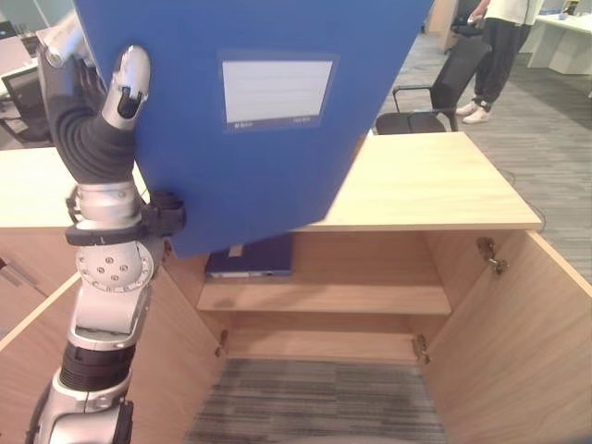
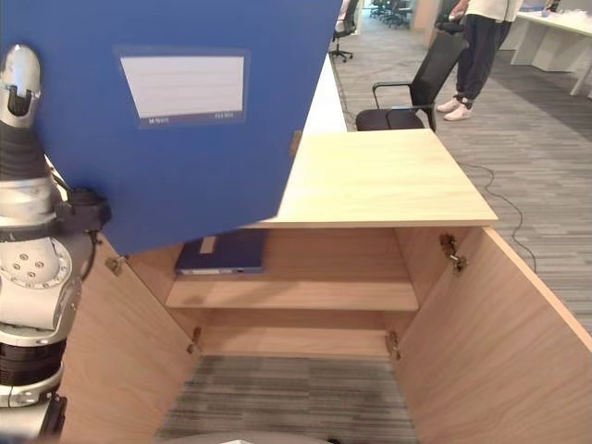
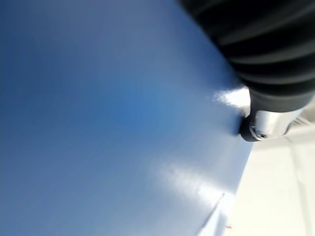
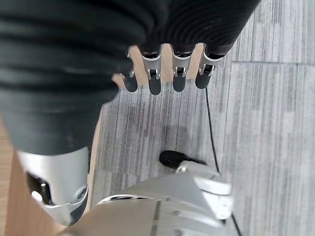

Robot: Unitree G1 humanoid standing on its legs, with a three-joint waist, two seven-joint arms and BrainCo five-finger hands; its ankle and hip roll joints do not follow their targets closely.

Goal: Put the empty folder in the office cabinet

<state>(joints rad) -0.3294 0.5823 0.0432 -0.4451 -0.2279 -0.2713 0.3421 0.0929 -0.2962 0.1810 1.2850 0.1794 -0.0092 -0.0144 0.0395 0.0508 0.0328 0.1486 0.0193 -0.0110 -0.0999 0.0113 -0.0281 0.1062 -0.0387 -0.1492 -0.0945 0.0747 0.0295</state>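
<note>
A large blue folder (image 1: 259,139) with a white label is held up high, covering the upper left of the eye views. My left hand (image 1: 127,85) grips its left edge, thumb pressed on the front face and the fingers hidden behind it. The left wrist view shows the folder's blue face (image 3: 123,123) from very close. Below stands the wooden office cabinet (image 1: 425,185) with both doors swung open and its shelf (image 1: 324,298) exposed. My right hand (image 4: 154,81) hangs over the carpet with straight fingers, holding nothing.
A dark blue folder (image 1: 252,256) lies flat on the left end of the shelf. The open right door (image 1: 527,342) and left door (image 1: 176,351) flank the opening. Behind the cabinet are a black chair (image 1: 444,88) and a standing person (image 1: 504,46).
</note>
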